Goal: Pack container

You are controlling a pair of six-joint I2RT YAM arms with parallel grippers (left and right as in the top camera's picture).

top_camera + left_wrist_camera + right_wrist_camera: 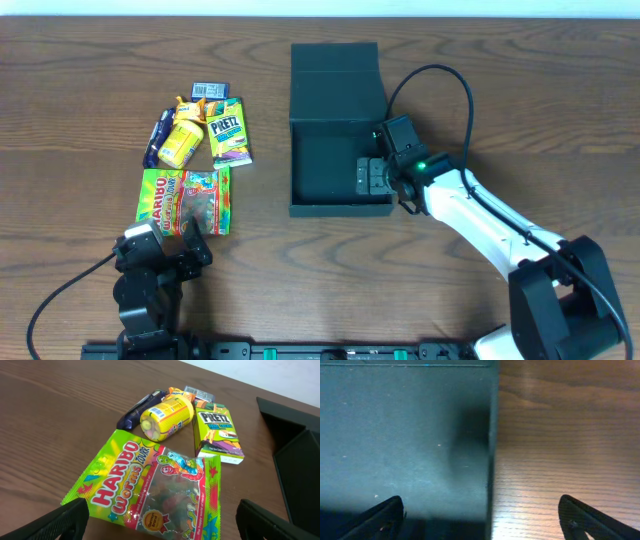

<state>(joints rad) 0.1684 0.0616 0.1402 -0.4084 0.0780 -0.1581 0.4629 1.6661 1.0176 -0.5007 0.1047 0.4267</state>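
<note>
The container (322, 165) is a dark open box in the middle of the table, its flap lid (335, 68) lying back behind it. My right gripper (373, 178) hangs open over the box's right wall. In the right wrist view the gripper (480, 522) straddles that wall (489, 460), one finger over the dark inside (405, 425) and one over the wood. My left gripper (188, 238) is open at the near edge of a green Haribo worms bag (185, 198). The left wrist view shows the bag (150, 485) between and just beyond the gripper (165, 527), which holds nothing.
Behind the Haribo bag lie a Pretz box (228, 130), a yellow packet (182, 142), a dark blue bar (160, 135), an orange packet (186, 106) and a small blue-grey packet (210, 90). The box's edge (300, 455) shows right of the snacks.
</note>
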